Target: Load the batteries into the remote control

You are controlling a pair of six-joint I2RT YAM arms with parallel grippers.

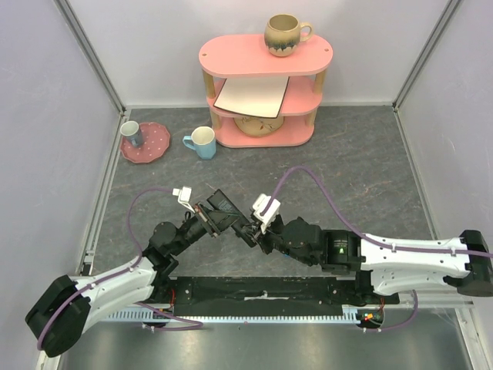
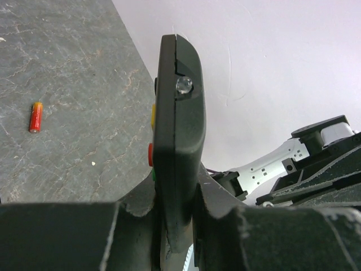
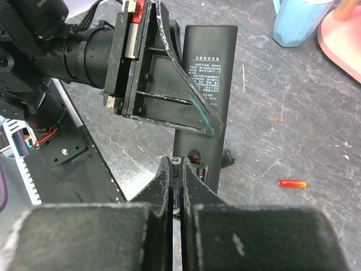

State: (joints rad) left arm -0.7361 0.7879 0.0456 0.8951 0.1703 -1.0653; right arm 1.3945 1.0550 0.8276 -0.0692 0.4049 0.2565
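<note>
Currently left gripper (image 2: 177, 226) pinches remote (image 2: 179, 130) edge-up above table (image 2: 84, 68); right gripper (image 3: 176, 169) pressed together at remote's open end; red battery (image 3: 292, 183) well apart from remote, bare table around it.

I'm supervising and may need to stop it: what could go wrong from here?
Only the left gripper holds the remote control; a push from the shut right gripper at its end might pivot or slip it. The red-orange battery lies loose on the table and could roll when nudged.
</note>
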